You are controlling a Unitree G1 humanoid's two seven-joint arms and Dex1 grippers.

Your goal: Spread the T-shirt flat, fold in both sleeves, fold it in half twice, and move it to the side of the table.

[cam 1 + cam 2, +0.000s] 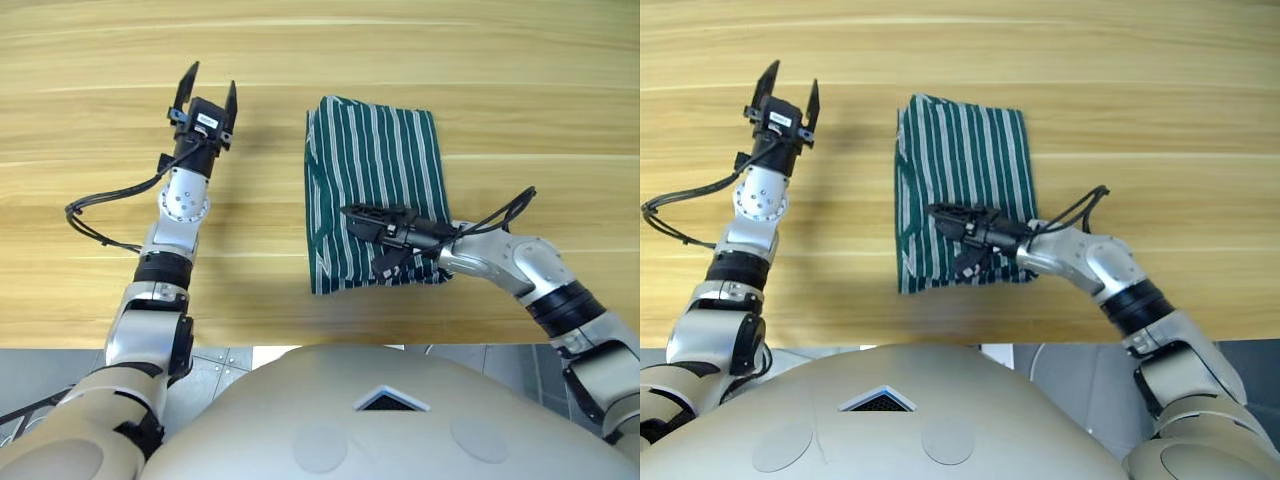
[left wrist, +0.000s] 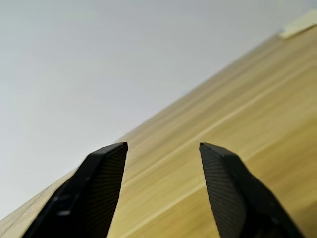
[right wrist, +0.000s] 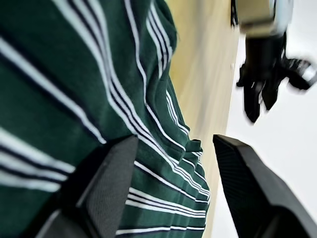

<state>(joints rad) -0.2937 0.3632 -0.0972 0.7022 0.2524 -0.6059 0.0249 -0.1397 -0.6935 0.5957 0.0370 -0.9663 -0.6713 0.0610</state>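
The green T-shirt [image 1: 375, 170] with white stripes lies folded into a compact rectangle on the wooden table [image 1: 480, 70], about mid-table. My right gripper [image 1: 366, 240] is open and low over the shirt's near part, one finger lying across the cloth and the other toward its near edge. In the right wrist view the striped cloth [image 3: 54, 79] lies under only one finger. My left gripper [image 1: 211, 80] is open and holds nothing, standing to the left of the shirt and apart from it, its fingertips [image 2: 106, 163] pointing toward the far side of the table.
Bare wood surrounds the shirt, with wide room at the far side and to the right [image 1: 540, 130]. The table's near edge [image 1: 260, 345] runs just below the shirt. Black cables [image 1: 100, 205] hang off the left arm.
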